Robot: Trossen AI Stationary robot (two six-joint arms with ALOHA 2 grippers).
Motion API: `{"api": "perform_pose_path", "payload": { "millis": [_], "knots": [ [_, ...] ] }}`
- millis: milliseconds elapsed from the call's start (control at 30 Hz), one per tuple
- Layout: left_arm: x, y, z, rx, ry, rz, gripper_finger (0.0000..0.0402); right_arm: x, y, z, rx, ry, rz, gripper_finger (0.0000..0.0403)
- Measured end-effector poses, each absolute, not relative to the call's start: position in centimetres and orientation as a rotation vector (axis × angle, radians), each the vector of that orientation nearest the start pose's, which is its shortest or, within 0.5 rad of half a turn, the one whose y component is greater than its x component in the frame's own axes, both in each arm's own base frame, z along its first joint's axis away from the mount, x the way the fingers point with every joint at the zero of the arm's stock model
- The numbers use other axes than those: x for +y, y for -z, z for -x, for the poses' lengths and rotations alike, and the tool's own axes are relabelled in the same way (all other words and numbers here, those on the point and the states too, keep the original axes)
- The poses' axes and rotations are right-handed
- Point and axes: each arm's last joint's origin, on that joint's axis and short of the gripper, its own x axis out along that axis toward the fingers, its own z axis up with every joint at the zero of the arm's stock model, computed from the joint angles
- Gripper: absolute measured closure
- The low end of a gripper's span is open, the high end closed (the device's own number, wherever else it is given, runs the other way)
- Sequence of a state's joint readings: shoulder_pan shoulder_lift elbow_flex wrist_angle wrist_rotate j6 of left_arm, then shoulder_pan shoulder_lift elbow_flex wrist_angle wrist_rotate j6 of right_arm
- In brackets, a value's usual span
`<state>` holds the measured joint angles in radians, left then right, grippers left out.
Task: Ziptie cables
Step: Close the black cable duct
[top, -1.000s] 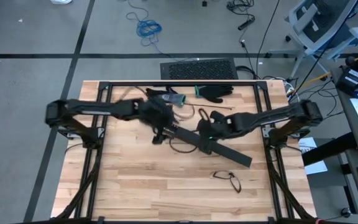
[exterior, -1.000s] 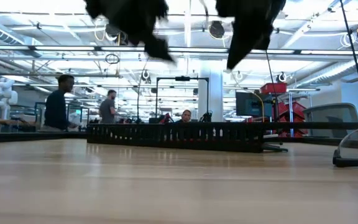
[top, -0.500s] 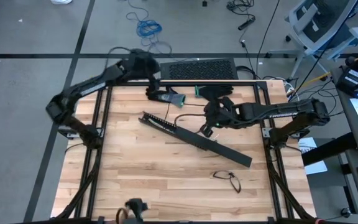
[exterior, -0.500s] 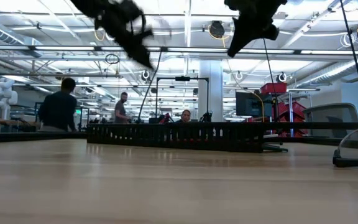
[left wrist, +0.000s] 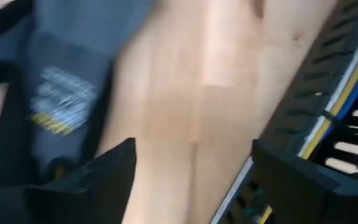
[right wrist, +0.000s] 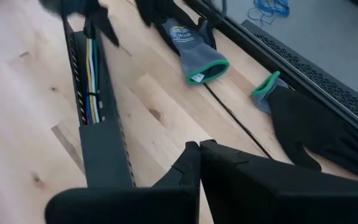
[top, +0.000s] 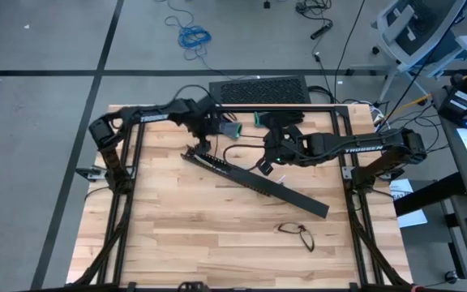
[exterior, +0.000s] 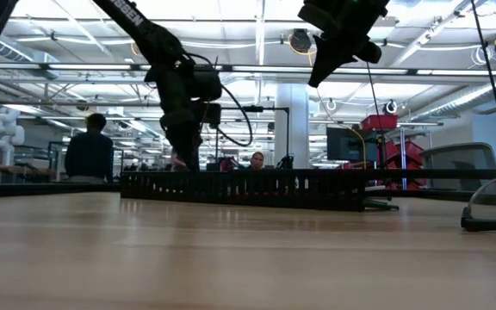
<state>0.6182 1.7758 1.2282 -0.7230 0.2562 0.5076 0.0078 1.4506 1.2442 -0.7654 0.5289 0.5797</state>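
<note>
A long black slotted duct (top: 258,180) lies slantwise across the table's middle. The cables (right wrist: 91,74), yellow, blue, red and green, lie along its channel; the left wrist view shows the same cables (left wrist: 353,65) in the duct (left wrist: 328,93). My left gripper (top: 202,144) is open and points steeply down just beyond the duct's far left end. Bare wood shows between its fingers (left wrist: 104,177). My right gripper (top: 263,168) is shut and hangs above the duct's middle, well clear of it in the low view (exterior: 315,76).
A grey glove with a green cuff (top: 220,126) and a black glove (top: 284,120) lie near the far edge. A thin black cord (top: 242,151) loops between them and the duct. Spectacles (top: 298,234) lie near the front right. People stand in the room behind.
My left gripper has swung out toward the far edge and then come down from high above the table to the duct's far left end, tipping steeply downward. My right gripper has rolled a little above the duct's middle. The duct and cables have stayed put.
</note>
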Motion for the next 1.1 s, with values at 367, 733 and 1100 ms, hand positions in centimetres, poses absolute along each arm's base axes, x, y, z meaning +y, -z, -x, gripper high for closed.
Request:
{"api": "perform_pose_path", "payload": {
  "millis": [367, 733, 1100],
  "knots": [
    [17.6, -15.6, -30.9, 1.289, 0.014, 0.029, 0.0377, -1.1, -29.8, -29.3, 0.765, 0.730, -0.272, 0.0403],
    [13.0, -14.4, -32.9, 1.357, 0.127, 0.011, 0.0400, 0.1, -29.8, -29.3, 0.760, 0.701, -0.283, 0.0403],
    [6.6, -14.5, -34.6, 1.367, 0.254, -0.025, 0.0401, 2.8, -29.2, -28.2, 0.826, 0.708, -0.341, 0.0403]
  ]
}}
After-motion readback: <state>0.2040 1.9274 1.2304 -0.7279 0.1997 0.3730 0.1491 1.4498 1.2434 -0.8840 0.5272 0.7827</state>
